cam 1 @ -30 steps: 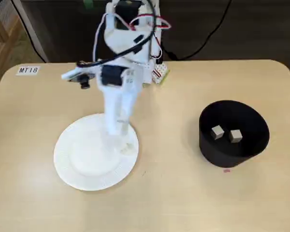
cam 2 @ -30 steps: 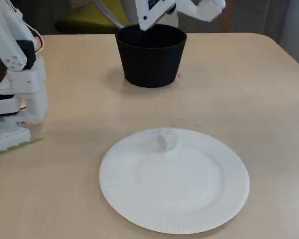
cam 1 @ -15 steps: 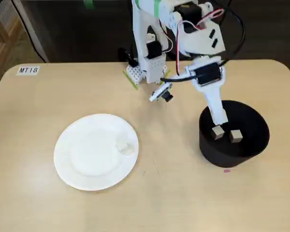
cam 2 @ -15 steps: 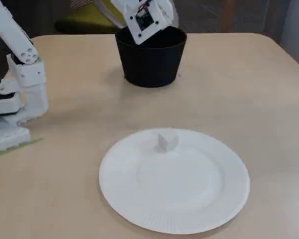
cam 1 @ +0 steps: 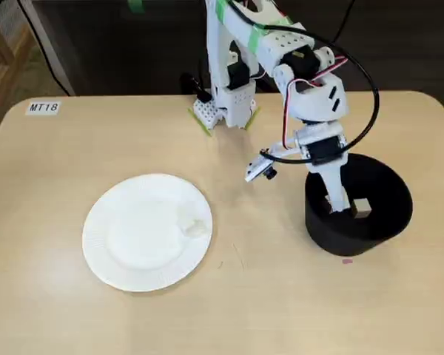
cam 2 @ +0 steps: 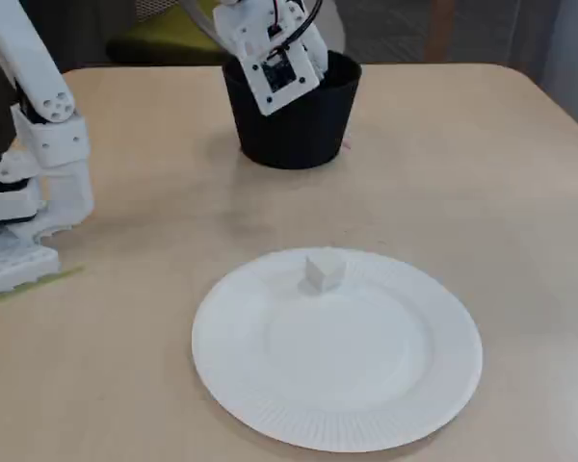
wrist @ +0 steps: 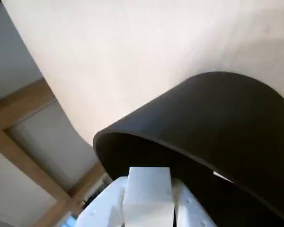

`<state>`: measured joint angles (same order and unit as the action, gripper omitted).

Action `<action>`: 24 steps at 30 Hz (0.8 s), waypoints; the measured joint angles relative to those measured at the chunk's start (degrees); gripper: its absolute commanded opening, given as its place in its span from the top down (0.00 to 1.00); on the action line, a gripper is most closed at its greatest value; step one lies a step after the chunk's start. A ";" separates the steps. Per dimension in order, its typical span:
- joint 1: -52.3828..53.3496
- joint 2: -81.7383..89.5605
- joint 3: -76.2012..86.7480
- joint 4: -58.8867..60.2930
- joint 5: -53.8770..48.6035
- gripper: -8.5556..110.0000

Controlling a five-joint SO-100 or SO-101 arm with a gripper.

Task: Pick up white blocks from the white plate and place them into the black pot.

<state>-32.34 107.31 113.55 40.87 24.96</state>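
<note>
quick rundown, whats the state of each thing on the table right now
gripper: lowered into the pot, shut on a block
held block: clamped between the fingers
pot: upright, one block inside
plate: flat on the table, one block left near its rim

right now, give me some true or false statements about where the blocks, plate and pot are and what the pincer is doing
1. The pincer holds a white block over the black pot. True.
2. The white plate is bare. False: one block lies near its rim.
3. A block already lies inside the pot. True.
4. The pot stands on the plate. False: it stands apart on the table.
5. The pot has tipped over. False: it stands upright.
</note>
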 measured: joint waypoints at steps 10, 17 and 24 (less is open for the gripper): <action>0.35 3.25 -0.35 4.83 -10.55 0.95; 19.60 10.28 -1.05 17.58 -23.20 0.95; 38.32 7.03 -2.46 19.86 -37.00 0.95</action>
<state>5.98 114.35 111.09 60.73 -12.04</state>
